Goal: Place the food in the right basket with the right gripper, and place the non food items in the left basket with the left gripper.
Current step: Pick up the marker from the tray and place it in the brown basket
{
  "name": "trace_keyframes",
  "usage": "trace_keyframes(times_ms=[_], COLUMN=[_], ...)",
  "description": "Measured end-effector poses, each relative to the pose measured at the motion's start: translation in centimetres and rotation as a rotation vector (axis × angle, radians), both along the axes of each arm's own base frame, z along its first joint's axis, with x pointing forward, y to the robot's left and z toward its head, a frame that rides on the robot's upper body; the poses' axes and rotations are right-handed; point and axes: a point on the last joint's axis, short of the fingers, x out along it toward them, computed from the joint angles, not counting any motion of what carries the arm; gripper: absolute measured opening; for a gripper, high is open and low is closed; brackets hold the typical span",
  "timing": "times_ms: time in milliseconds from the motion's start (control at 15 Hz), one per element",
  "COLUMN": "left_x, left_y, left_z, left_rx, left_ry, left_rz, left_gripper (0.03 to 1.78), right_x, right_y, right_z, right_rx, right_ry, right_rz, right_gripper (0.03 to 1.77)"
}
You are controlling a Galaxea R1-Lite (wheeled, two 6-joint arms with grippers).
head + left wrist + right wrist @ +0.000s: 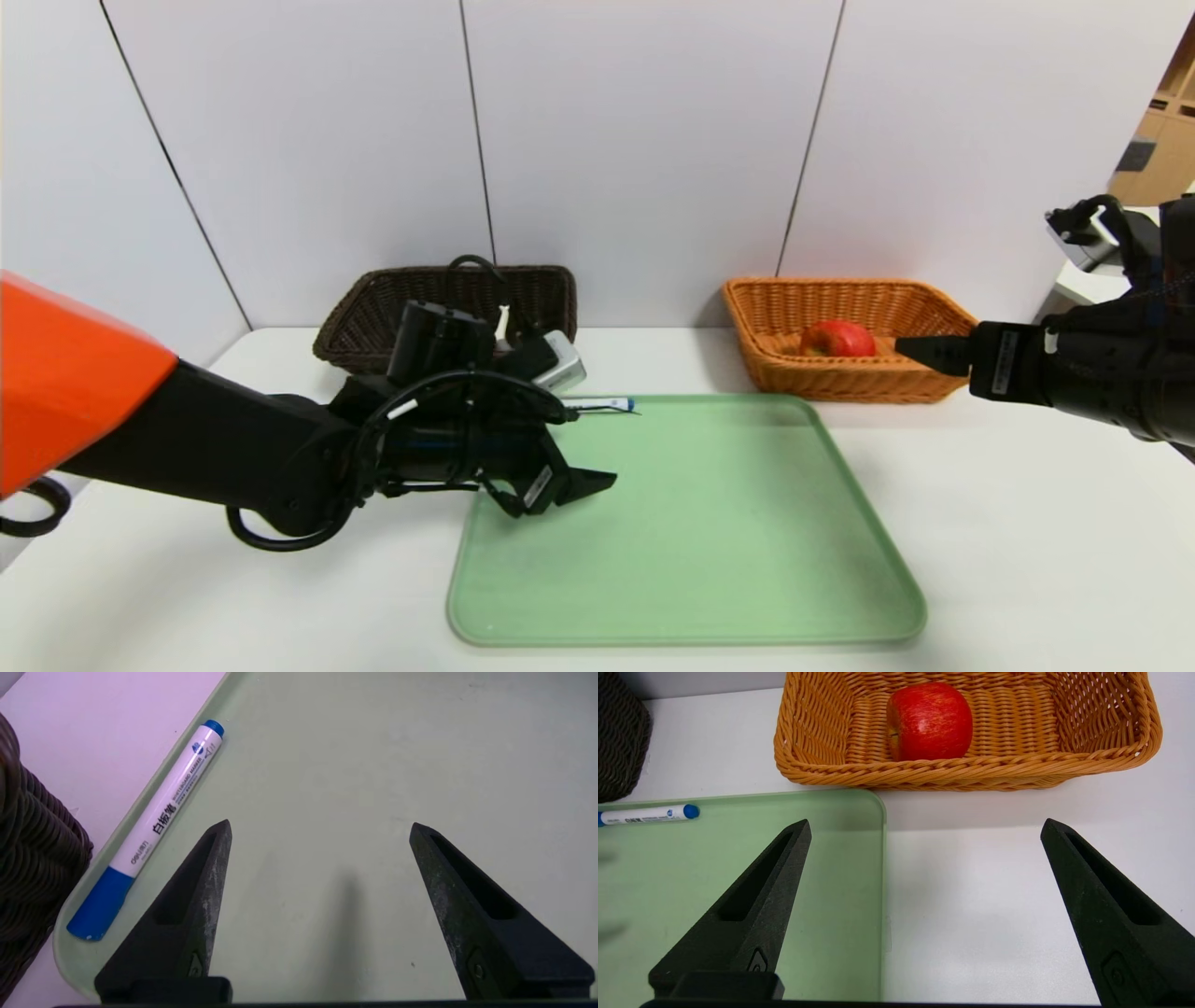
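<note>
A white whiteboard marker [159,821] with blue ends lies along the far left rim of the green tray [709,541]. My left gripper [320,826] hangs open over the tray's left part, with the marker just outside one of its fingers [205,882] and nothing between them. A red apple [930,721] sits in the orange right basket [971,772]. My right gripper [924,826] is open and empty, held above the table by the tray's right edge, in front of that basket. The head view shows the marker [602,404], the left gripper [591,446] and the right gripper [924,353].
The dark brown left basket [373,308] stands at the back left, behind my left arm. The arm's silver-grey wrist camera [565,366] shows at the basket's near right corner. White table [1027,523] surrounds the tray, and wall panels close off the back.
</note>
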Motion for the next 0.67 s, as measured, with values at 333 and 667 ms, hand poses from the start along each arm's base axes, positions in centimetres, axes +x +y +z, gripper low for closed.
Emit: trace_keyframes(times_ms=[333, 667], left_x=[3.9, 5.6], left_y=[-0.9, -0.6], left_z=[-1.7, -2.0], left_rx=[0.01, 0.011], left_ry=[0.026, 0.081], left_rz=[0.033, 0.063], left_gripper=[1.53, 1.61], right_x=[0.0, -0.1], right_y=[-0.7, -1.0], right_z=[-0.1, -0.4], right_rx=[0.002, 0.017], right_ry=[0.005, 0.015], right_rz=[-0.024, -0.031], right_gripper=[1.7, 1.7])
